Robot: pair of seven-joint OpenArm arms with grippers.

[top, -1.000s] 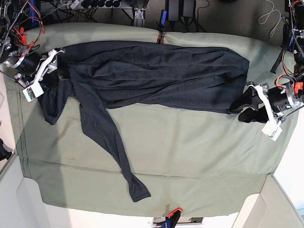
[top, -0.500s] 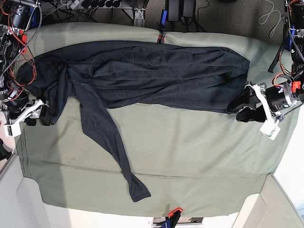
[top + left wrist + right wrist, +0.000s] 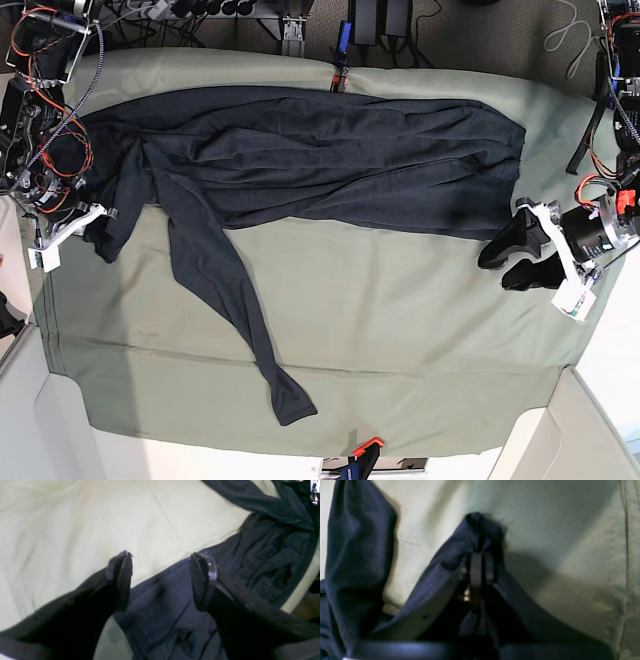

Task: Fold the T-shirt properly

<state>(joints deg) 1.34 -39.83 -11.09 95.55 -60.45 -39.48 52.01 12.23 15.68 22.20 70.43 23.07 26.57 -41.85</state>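
Note:
The dark T-shirt (image 3: 330,160) lies spread along the far half of the olive table cloth (image 3: 420,340), with one long sleeve (image 3: 230,300) trailing toward the front edge. At the shirt's left end my right gripper (image 3: 98,218) is shut on a bunched fold of the T-shirt (image 3: 460,545); in its wrist view the right gripper (image 3: 480,557) has its jaws pressed together on the fabric. My left gripper (image 3: 506,262) stands open at the shirt's lower right corner. In the left wrist view the left gripper (image 3: 162,560) straddles the edge of the T-shirt (image 3: 162,605) without closing on it.
Cables and electronics (image 3: 360,20) line the far side of the table. An orange clamp (image 3: 338,76) sits at the far cloth edge, another orange clamp (image 3: 366,446) at the near edge. White padded corners (image 3: 560,430) flank the front.
My right gripper swung from the shirt's upper left down to its lower left corner and shut on the fabric. My left gripper opened slightly wider and edged back from the right corner.

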